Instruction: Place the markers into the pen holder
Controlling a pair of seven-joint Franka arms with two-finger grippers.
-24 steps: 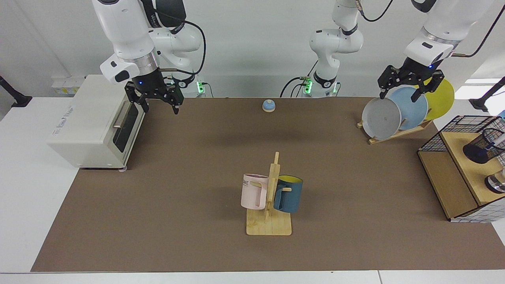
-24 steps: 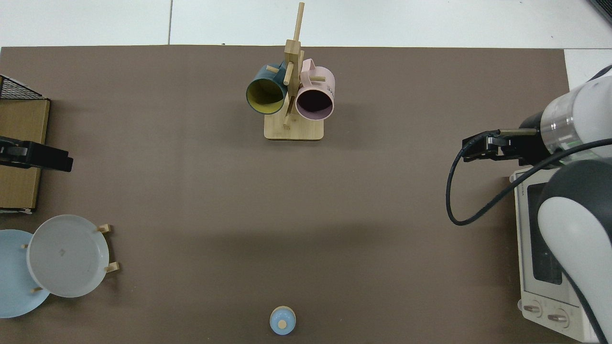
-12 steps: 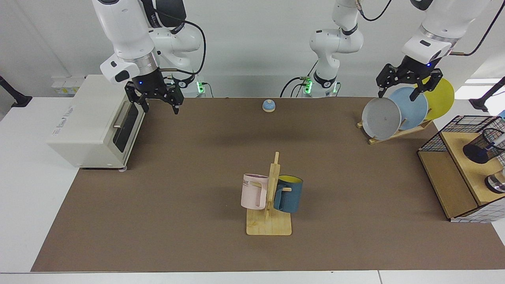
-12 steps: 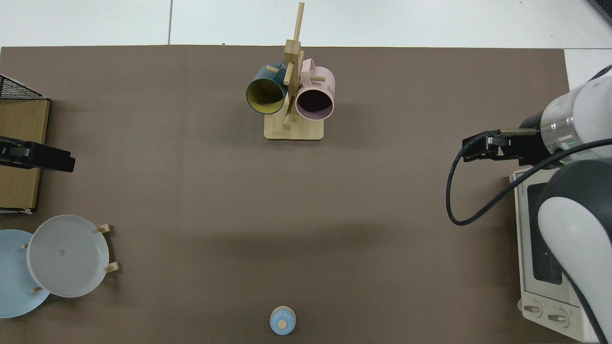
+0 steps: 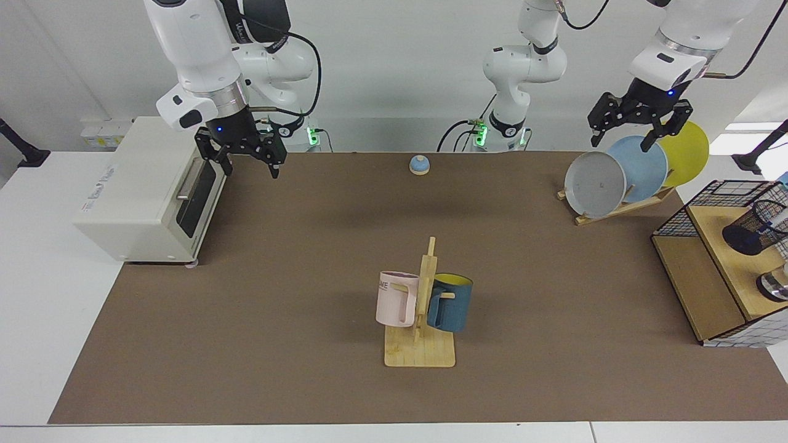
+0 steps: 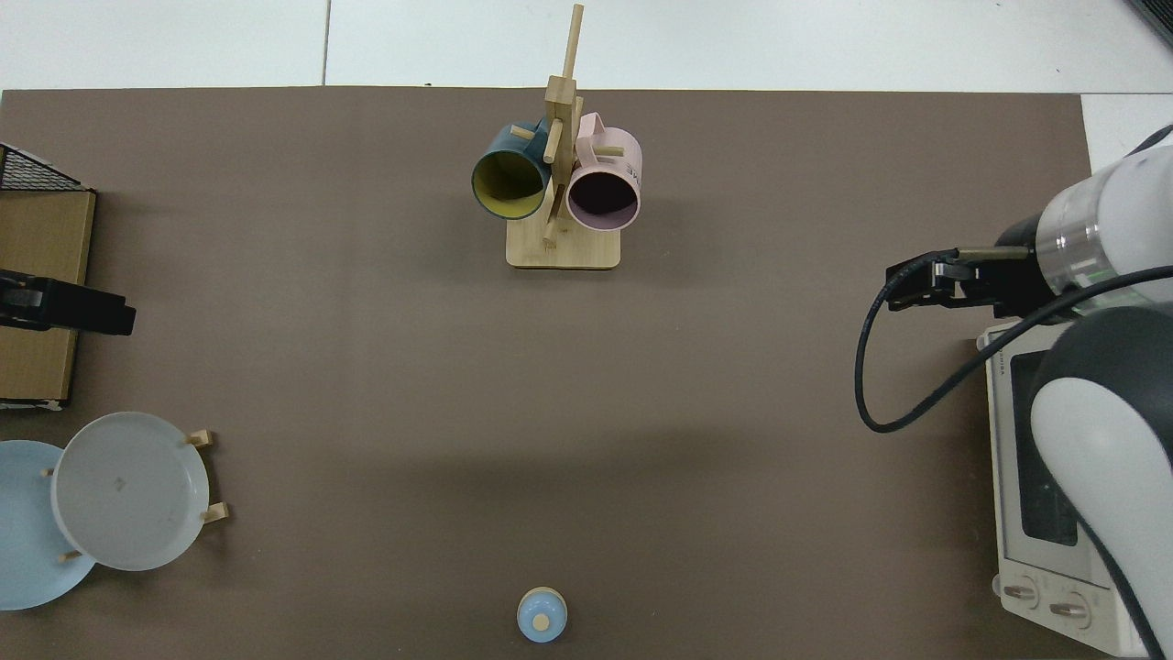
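The pen holder (image 5: 752,232), a small black mesh cup, stands on the wooden shelf at the far right edge of the facing view. A slim white barrel, apparently the marker (image 5: 778,216), shows inside its mesh, cut off by the view's edge. My left gripper (image 5: 619,146) hangs open and empty above the plate rack, well back from the holder; the top view shows the left gripper (image 6: 115,318) as a black bar at the left edge. Beside the toaster oven, my right gripper (image 5: 250,173) waits open and empty; the right gripper (image 6: 903,284) sits at the right of the top view.
A black wire basket (image 5: 708,198) encloses the wooden shelf, with a shiny metal cup (image 5: 774,286) beside the holder. Grey, blue and yellow plates lean in a rack (image 5: 615,209). A mug tree (image 5: 422,307) with two mugs stands mid-table. A toaster oven (image 5: 144,194) and a small blue bell (image 5: 419,164) stand farther off.
My left gripper has risen a little above the plates, staying open. The right arm has not moved.
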